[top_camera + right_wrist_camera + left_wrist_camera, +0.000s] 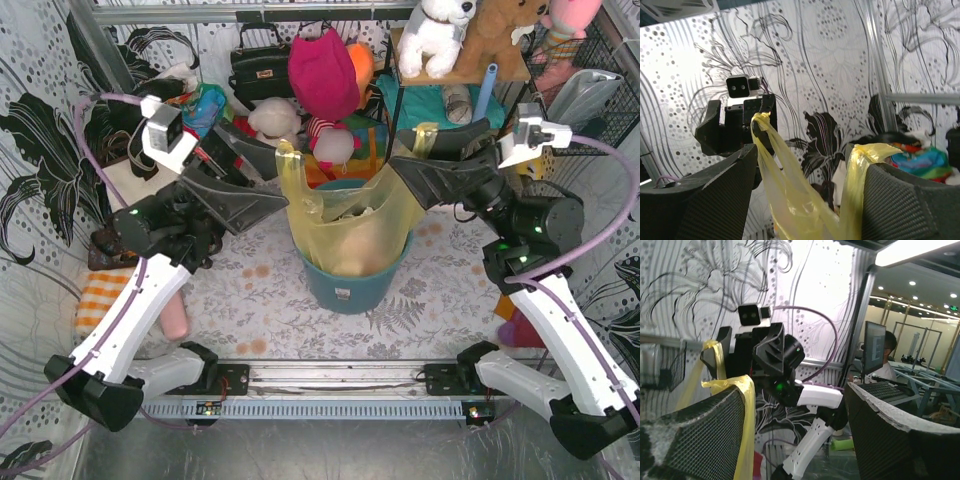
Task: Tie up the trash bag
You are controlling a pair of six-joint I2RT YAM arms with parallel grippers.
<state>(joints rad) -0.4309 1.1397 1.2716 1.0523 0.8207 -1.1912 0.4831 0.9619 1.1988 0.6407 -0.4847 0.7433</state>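
Standing in the teal bin [345, 288] at the middle of the patterned table [250, 300], the trash bag [350, 240] fills the bin's mouth and rises above its rim, with pale crumpled matter showing through the yellow-green film; its two handles are drawn upward and apart above the bin; the left handle [288, 160] stands up over the bin's left edge and is hooked on one fingertip of the left gripper [281, 186], whose jaws are spread wide and clamp nothing; the left wrist view shows a yellow strip lying across the mesh pad of one finger [695, 440] only, the other finger well apart from it; the right handle [426, 135] is stretched up and to the right of the bin and looped over one finger of the right gripper [397, 150], which is likewise released, jaws wide; the right wrist view shows the plastic draped over the tip of one finger [910, 200], touching it, with the opposite pad bare; both grippers hover above the bin, facing each other across it; behind the bin sit a black handbag [262, 65] and a white plush bear [437, 30]; far left of the bin lies an orange striped cloth [100, 300]
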